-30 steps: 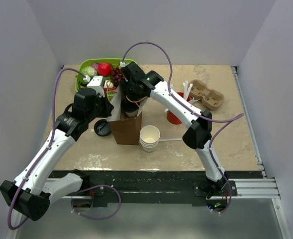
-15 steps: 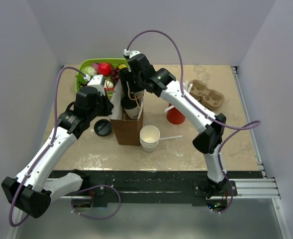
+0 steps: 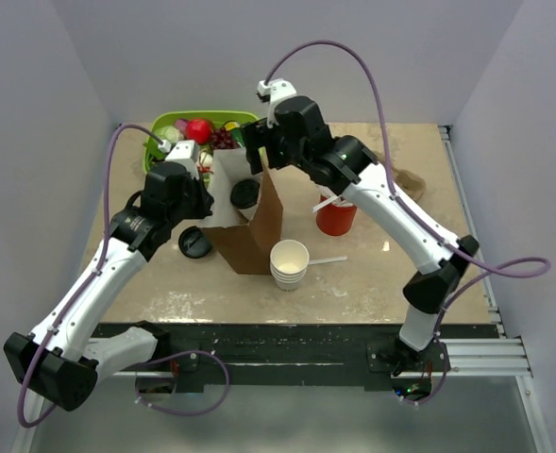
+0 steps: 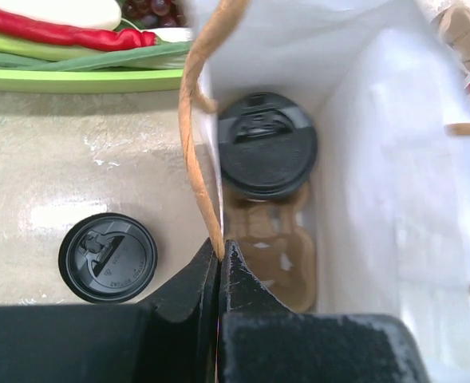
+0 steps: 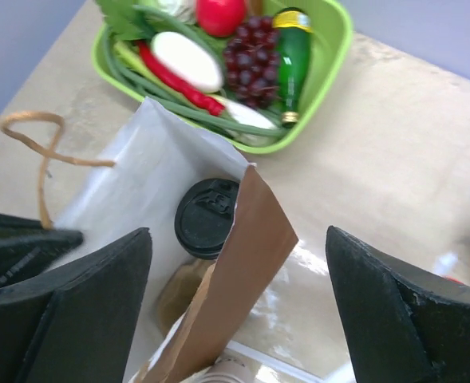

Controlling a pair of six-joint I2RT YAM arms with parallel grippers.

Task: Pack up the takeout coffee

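The takeout coffee, a cup under a round black sip lid, stands inside the open brown paper bag. It sits in a cardboard carrier on the bag's floor, seen in the left wrist view and the right wrist view. My left gripper is shut on the bag's left rim by its paper handle. My right gripper is open and empty, above the bag's right wall, clear of the cup.
A loose black lid lies left of the bag. A stack of lidless white cups stands in front of it. A green tray of produce is behind, a red cup with sticks to the right.
My right gripper has let go of the coffee in the bag, risen out of it and moved back right. The bag's right wall now leans outward. The left gripper has stayed.
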